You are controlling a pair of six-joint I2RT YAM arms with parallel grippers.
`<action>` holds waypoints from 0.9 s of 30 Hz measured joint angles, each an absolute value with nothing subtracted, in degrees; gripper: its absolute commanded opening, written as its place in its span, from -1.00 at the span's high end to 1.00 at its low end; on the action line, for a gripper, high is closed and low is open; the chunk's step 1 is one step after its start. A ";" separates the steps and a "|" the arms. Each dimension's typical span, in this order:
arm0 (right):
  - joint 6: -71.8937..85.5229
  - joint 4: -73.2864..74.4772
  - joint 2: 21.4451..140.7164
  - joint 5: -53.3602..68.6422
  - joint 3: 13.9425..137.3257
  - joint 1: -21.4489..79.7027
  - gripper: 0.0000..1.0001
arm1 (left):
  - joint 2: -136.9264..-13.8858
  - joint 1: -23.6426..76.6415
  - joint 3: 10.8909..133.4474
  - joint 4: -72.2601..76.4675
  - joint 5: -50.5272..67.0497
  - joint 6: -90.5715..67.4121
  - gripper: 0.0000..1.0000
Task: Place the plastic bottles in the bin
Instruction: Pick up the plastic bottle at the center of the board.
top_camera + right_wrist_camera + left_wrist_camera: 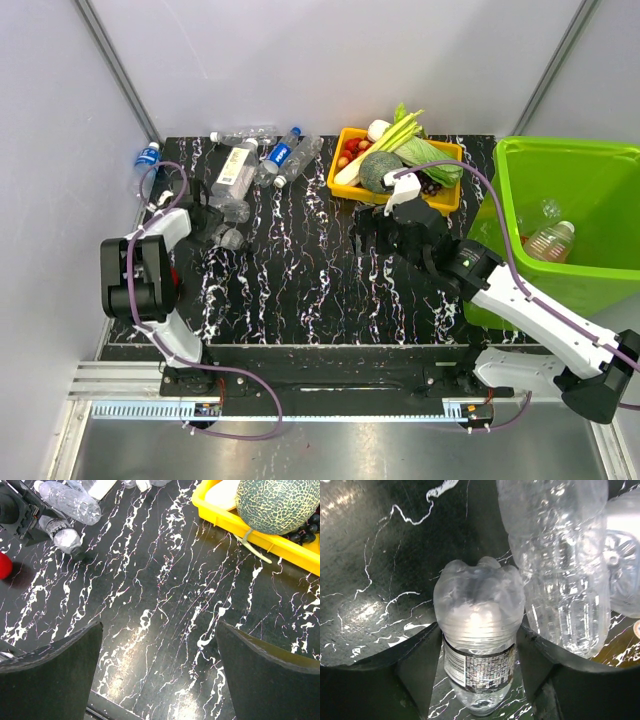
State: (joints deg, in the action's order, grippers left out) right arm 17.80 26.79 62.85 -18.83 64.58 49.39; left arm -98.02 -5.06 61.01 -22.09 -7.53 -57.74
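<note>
- The left gripper (pixel 480 630) was seen with its jaws set closely on either side of a small clear plastic bottle with a dark printed label (pixel 479 605). Whether the fingers were already pressing could not be told.
- The bottle lay on the black white-veined table (pixel 300 280), base pointing away from the wrist. A slip was judged likely, the thin wall being smooth, rounded and easily crushed.
- A larger clear ribbed bottle (pixel 560 565) lay just beside the right-hand finger. It could be nudged or dragged along if a lift were begun.
- The remaining bottles (pixel 260 160) were heaped at the far left of the table, well apart from the large lime-green translucent bin (pixel 560 143) at the far right. A long carry or a handover was judged necessary, with a drop possible on the way.
- The left arm (pixel 140 270) was folded at the table's left edge, its wrist reaching towards the heap.
- The right gripper (pixel 159 625) was held wide open and empty above the bare table, near the shallow yellow tray (pixel 260 537).
</note>
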 measured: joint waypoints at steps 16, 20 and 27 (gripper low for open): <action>18.48 23.83 62.87 -14.74 62.67 49.39 -0.99 | -83.18 -0.47 52.80 -23.49 -1.13 -50.37 0.24; 19.57 22.13 62.92 -12.19 60.99 49.39 -0.91 | -76.20 4.49 53.78 -23.38 4.47 -45.65 0.25; 23.59 18.37 66.24 -10.79 60.10 49.39 -0.85 | -70.04 5.69 50.17 -18.61 21.56 -39.72 0.24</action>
State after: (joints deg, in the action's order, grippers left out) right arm 23.59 18.37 66.24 -10.79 60.10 49.39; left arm -70.04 5.69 50.17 -18.61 21.56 -39.72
